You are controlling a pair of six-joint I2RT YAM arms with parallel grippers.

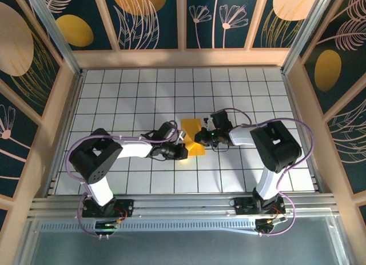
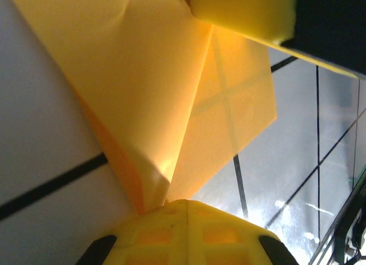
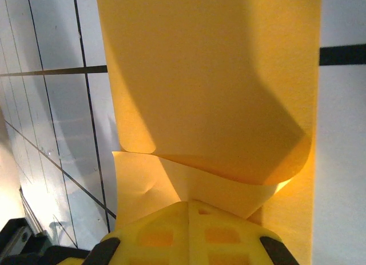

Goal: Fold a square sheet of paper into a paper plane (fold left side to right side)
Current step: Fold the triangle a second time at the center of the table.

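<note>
- One thin, matte orange-yellow sheet of paper (image 1: 191, 128) lies near the middle of the table, between the two grippers. It is partly folded, so from above it looks like a slanted, uneven shape rather than a square.
- In the left wrist view the sheet of paper (image 2: 143, 88) shows two layers. A smooth upper flap rises to a sharp crease, and through the thinner lower layer the dark grid lines show as a faint cross.
- In the right wrist view the sheet of paper (image 3: 211, 88) also shows two layers. A broad upper one curls over in a soft roll, and the flatter one under it has a small dimple.
- The left gripper (image 1: 182, 151) meets the sheet's near left edge. Its two yellow, waffle-ribbed plastic fingers are pressed together at a centre seam, and a paper corner runs in there (image 2: 186, 207), so it is pinching the sheet.
- The right gripper (image 1: 203, 136) sits over the sheet's right side. Its two matching yellow fingers also meet at a seam (image 3: 189, 207), with the paper under them.
- One flat white table (image 1: 114, 93) carries everything, its glossy surface ruled into square tiles by thin dark lines.
- Two white and black arms reach inward from the near edge, each looped with a purple cable.
</note>
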